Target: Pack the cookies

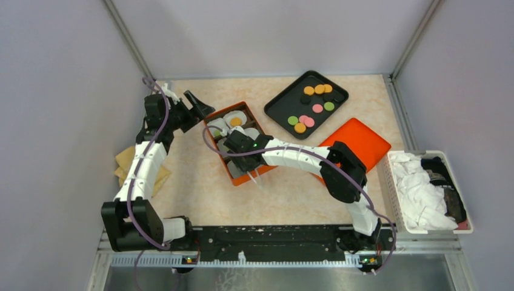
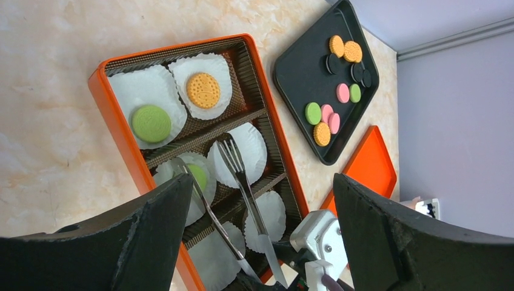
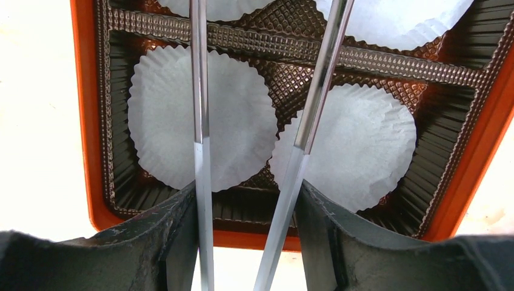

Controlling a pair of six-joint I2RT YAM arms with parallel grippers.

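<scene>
Nearest the right wrist lens, the right pincer (image 3: 245,203) stands half closed on the handles of a pair of metal tongs (image 3: 198,121), one blade against each finger. The blades splay out over the orange box (image 3: 82,121) and two empty paper cups (image 3: 151,133).

The left pincer (image 2: 260,182) hangs wide apart with nothing in it, at the box's 10 o'clock corner in the top view.

Most of the cookies (image 1: 317,108) lie on the black tray (image 1: 288,103), at about 1 o'clock from the box. Three are packed: a green cookie (image 2: 151,123) and an orange cookie (image 2: 203,90) in the far compartment, and a second green one (image 2: 197,176) in the middle row, between the spread tong tips.

We judge two risks:
- A tip may catch the frilled paper as the tongs rise and drag out the cup and the second green cookie, since the blades lie so close to the paper.
- The smooth handles may twist or slip, because the grip on them is only partial.

The right wrist view shows the grip but no tips and no cookies. The left wrist view shows the tips pinching nothing and which cups are filled. Only the top view shows both arms and the lid (image 1: 363,142) at 3 o'clock of the box.
</scene>
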